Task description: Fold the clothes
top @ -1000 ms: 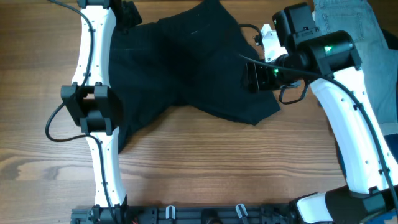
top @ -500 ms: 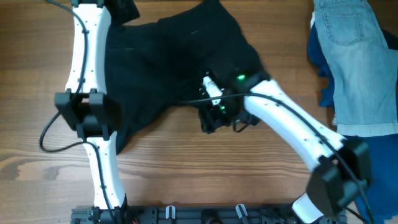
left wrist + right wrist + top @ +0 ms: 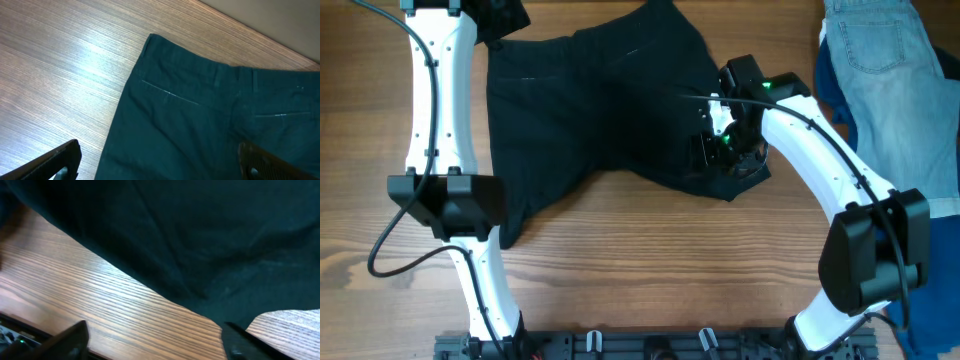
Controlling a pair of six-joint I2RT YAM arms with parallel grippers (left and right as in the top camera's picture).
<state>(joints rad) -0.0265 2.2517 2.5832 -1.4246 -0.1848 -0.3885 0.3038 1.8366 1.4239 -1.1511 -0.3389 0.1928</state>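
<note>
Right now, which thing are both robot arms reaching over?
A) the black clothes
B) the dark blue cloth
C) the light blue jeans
A: the left fingers and the right fingers both hang spread open above the black clothes, while the light blue jeans lie off to the side with no fingers over them.

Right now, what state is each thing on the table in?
black shorts, spread flat, unfolded
left pincer, open, above the waistband
right pincer, open, above a leg hem
light blue denim garment, laid out flat
royal blue cloth, crumpled, partly under the denim
</note>
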